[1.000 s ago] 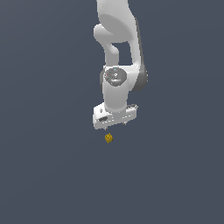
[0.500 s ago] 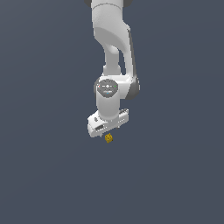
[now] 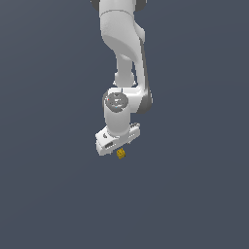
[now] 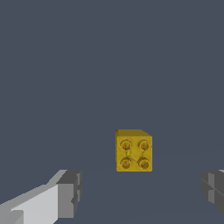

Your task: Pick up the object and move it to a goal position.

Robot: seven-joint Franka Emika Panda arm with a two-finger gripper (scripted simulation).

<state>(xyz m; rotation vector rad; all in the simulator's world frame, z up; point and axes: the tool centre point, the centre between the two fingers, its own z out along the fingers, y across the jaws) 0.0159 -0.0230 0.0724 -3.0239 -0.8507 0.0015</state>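
The object (image 3: 121,154) is a tiny yellow-gold cube lying on the flat grey floor. The wrist view shows the object (image 4: 133,150) close up, its facing side marked with four darker round studs. My white gripper (image 3: 116,147) hangs just above it, tilted, with the cube peeking out below its lower edge. In the wrist view the gripper (image 4: 142,194) is open: one grey fingertip (image 4: 70,192) and the other fingertip (image 4: 214,190) stand wide apart on either side. The cube sits beyond them, untouched.
Only the plain dark grey surface (image 3: 194,194) surrounds the arm and the cube. No other objects or edges show in either view.
The arm has swung toward the exterior view's left and dropped lower, so the gripper now sits right over the cube. The cube has not moved.
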